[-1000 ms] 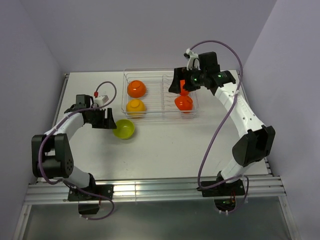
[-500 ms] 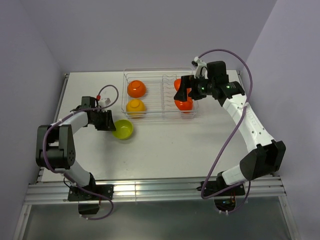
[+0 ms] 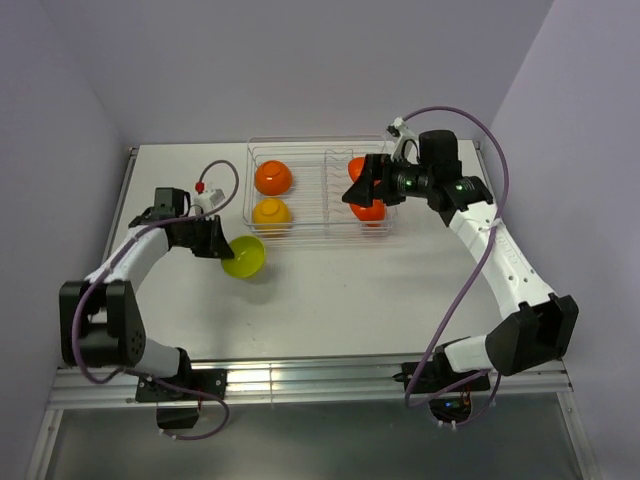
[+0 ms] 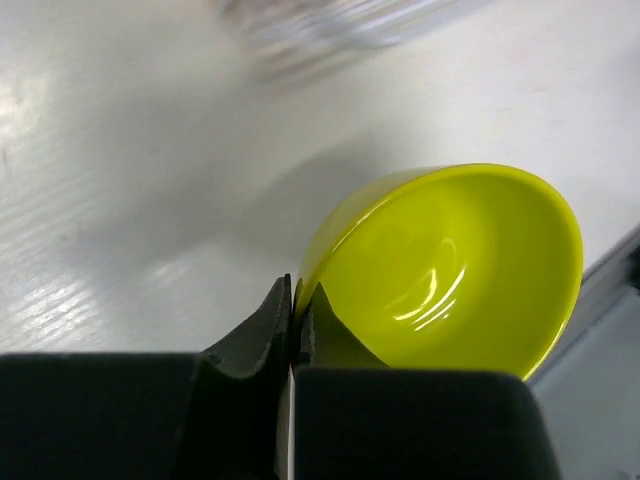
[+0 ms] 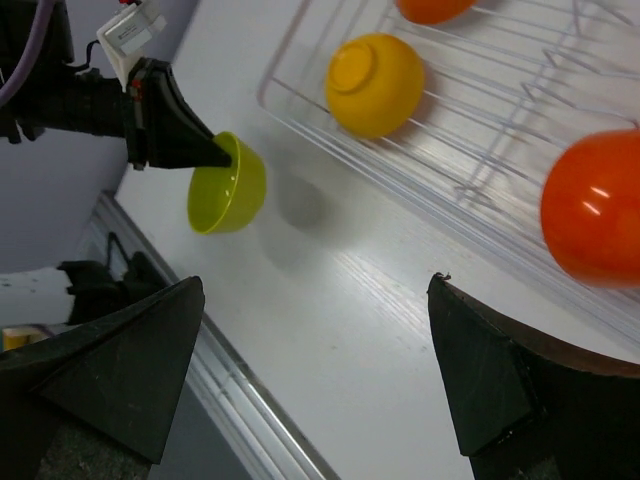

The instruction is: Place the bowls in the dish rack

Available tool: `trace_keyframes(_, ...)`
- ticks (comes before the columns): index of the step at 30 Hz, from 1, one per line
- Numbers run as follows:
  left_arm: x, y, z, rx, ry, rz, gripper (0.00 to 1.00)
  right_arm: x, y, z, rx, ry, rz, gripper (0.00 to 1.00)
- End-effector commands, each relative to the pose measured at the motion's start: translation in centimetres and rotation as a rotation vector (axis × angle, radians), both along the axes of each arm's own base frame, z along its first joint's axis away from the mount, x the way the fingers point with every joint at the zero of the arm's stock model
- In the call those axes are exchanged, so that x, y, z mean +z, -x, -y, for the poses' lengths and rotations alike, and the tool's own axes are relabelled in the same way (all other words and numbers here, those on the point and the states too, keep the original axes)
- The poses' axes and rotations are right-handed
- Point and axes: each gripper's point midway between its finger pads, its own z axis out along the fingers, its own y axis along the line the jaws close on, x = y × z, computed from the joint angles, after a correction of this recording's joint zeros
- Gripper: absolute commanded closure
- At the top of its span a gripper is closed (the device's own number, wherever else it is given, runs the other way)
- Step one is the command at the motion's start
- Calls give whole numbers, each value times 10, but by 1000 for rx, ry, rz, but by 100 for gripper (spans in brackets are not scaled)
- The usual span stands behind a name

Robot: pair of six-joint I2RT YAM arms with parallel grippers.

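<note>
Top view. Clear dish rack [image 3: 320, 225] sits at 12 o'clock on the white surface [image 3: 330, 290].
- Left half of rack: orange bowl [image 3: 273, 177], dome up; yellow bowl [image 3: 272, 213] directly at its 6 o'clock, also dome up.
- Right half: red-orange bowl [image 3: 368, 209]; second red-orange bowl [image 3: 356, 168] at its 12 o'clock, partly hidden.
- Right claw [image 3: 362, 188] hangs over that right half, between the two red-orange bowls. How wide it stands cannot be read from here.
- Yellow-green bowl [image 3: 246, 258] is outside the rack, at 7 o'clock from the yellow bowl and near the rack's front-left corner. Left claw [image 3: 222, 245] meets its rim from 10 o'clock.

Left wrist view. Left claw [image 4: 295, 300] is pinched tight on the yellow-green bowl [image 4: 450, 270], one finger outside the wall and one inside. Bowl is tilted, its glossy inside turned toward the camera. Its shadow falls on the surface [image 4: 120, 150] at 10 o'clock. Rack edge [image 4: 330, 20] is a blur at 12 o'clock.

Right wrist view. Right claw [image 5: 315, 285] is spread wide with nothing between its fingers [image 5: 110, 370].
- Dish rack [image 5: 480, 150] at 1 o'clock holds the yellow bowl [image 5: 375, 82], a sliver of the orange bowl [image 5: 432, 8] and the red-orange bowl [image 5: 595, 205].
- At 10 o'clock, the left claw [image 5: 215, 152] grips the tilted yellow-green bowl [image 5: 228, 185].
</note>
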Motion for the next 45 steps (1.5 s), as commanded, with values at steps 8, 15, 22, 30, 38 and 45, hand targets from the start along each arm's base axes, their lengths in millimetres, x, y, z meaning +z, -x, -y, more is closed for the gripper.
trace_keyframes(8,231,-21,43,50,418,583,100,143,24,-33,100,-451,214,0)
trace_keyframes(15,271,-40,56,78,589,600,100,174,29,-68,145,-515,193,0)
trace_keyframes(22,278,-38,70,60,718,528,100,144,28,-119,138,-417,138,0)
trace_keyframes(30,279,-36,81,67,742,512,100,131,33,-151,134,-389,86,0)
trace_keyframes(38,279,-34,88,47,761,495,100,129,34,-163,155,-387,82,0)
trace_keyframes(45,278,-31,91,34,763,490,100,127,35,-170,169,-372,90,0)
